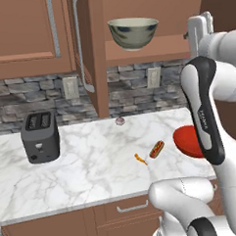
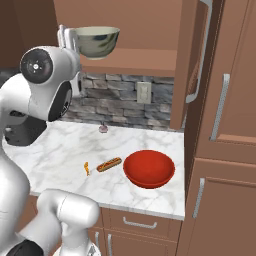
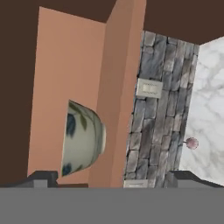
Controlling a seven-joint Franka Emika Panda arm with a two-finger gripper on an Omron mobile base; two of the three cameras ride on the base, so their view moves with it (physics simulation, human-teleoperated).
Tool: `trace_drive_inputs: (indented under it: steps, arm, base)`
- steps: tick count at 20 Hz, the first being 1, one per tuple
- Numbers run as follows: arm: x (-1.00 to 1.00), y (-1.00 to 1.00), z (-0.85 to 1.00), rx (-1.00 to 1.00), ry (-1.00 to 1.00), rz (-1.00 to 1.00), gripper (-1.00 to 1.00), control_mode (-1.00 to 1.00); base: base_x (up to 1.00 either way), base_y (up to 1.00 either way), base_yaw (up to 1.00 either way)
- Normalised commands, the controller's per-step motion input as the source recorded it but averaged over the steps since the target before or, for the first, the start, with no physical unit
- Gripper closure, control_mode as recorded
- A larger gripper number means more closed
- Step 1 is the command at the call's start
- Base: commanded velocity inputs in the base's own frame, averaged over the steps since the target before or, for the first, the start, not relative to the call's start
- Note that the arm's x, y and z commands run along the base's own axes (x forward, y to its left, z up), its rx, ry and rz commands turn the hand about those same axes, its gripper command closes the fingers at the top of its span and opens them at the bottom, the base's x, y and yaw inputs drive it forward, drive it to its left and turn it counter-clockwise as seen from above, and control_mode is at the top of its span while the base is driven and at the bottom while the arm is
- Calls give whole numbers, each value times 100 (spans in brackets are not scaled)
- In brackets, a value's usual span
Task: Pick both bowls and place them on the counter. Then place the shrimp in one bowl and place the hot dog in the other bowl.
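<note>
One bowl, the red bowl (image 2: 149, 168), sits on the table (image 1: 83, 161); the grey bowl (image 1: 133, 32) waits on the cabinet shelf (image 1: 146, 49). Fingers (image 3: 41, 178) wide: straddle its rim squarely before closing.

Glossy red bowl (image 2: 149, 168), grey-beige blue-flecked bowl (image 1: 133, 33), grey-veined white counter (image 1: 83, 161).

Marble counter (image 1: 93, 175) with toaster (image 1: 40, 137), red bowl (image 2: 149, 168), hot dog (image 2: 108, 164), shrimp (image 2: 86, 168), perhaps garlic bulb (image 2: 103, 128)

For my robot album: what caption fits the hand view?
Open claw faces the grey-beige bowl on the cabinet shelf.
</note>
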Motion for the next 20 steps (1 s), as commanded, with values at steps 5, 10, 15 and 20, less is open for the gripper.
trace_drive_inputs:
  steps: [5,10,15,20]
  arm:
    - [38,0,3,1,1,11,-100,-100]
    - [34,2,6,1,0,9,-100,-100]
    - [36,4,12,0,-1,8,-100,-100]
    - [31,4,12,0,-1,3,-100,-100]
  base:
    - [0,0,0]
    - [0,0,0]
    - [0,0,0]
    - [0,0,0]
